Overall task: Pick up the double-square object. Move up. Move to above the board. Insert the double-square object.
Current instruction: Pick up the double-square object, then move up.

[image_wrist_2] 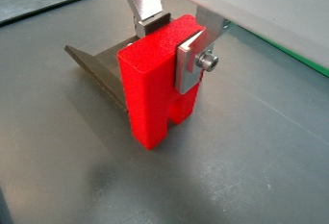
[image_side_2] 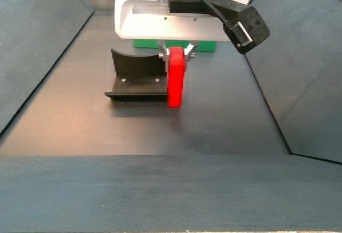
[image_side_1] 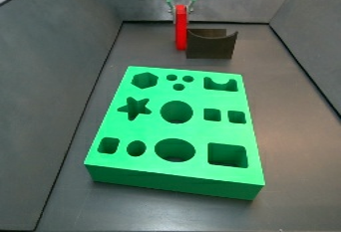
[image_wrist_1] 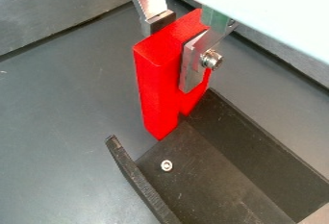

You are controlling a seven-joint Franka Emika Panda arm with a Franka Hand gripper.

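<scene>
so the gripper (image_wrist_1: 180,37) is clamped on the top end of the double-square object (image_wrist_1: 162,84), one silver finger (image_wrist_1: 201,59) flat against a side and the other on the opposite side. the red block hangs upright right beside the fixture (image_side_1: 209,44), prongs pointing down; can't really tell if its lower end touches the floor. in a side view the board (image_side_1: 177,128) lies flat on the floor, well apart from the block, nearer the camera.

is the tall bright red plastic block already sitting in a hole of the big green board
No, the gripper holds the tall bright red plastic block beside the dark fixture, beyond the green board.
</scene>
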